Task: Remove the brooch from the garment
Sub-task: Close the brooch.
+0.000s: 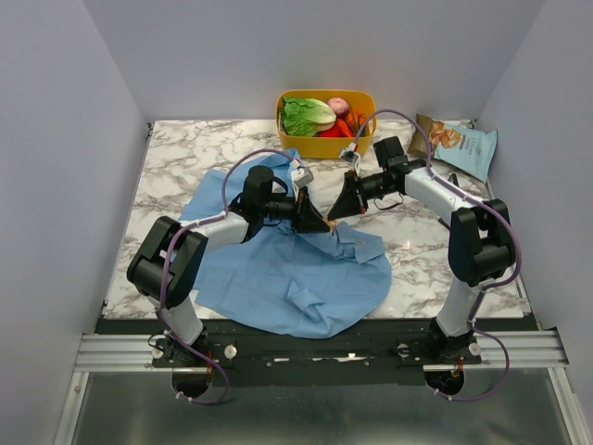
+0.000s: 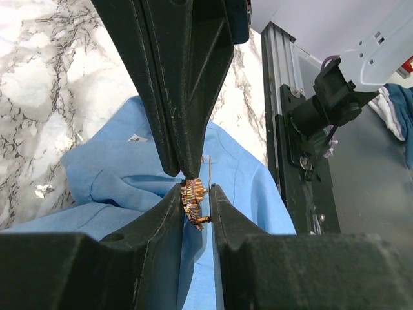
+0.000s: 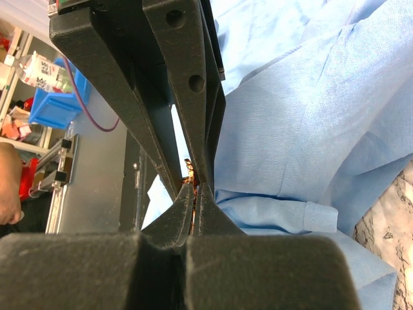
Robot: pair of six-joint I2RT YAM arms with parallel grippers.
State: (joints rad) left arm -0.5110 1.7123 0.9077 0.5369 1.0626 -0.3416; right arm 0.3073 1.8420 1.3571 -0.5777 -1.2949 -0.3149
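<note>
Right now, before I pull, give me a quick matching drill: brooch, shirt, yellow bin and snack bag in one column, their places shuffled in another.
Things:
1. brooch
2. light-blue shirt
3. yellow bin
4. snack bag

Places:
a. far right of the marble table
b. between the left gripper's fingers
c. far edge, holding vegetables
d. spread across the near side of the table

Pairs: 1-b, 2-d, 3-c, 4-a.
</note>
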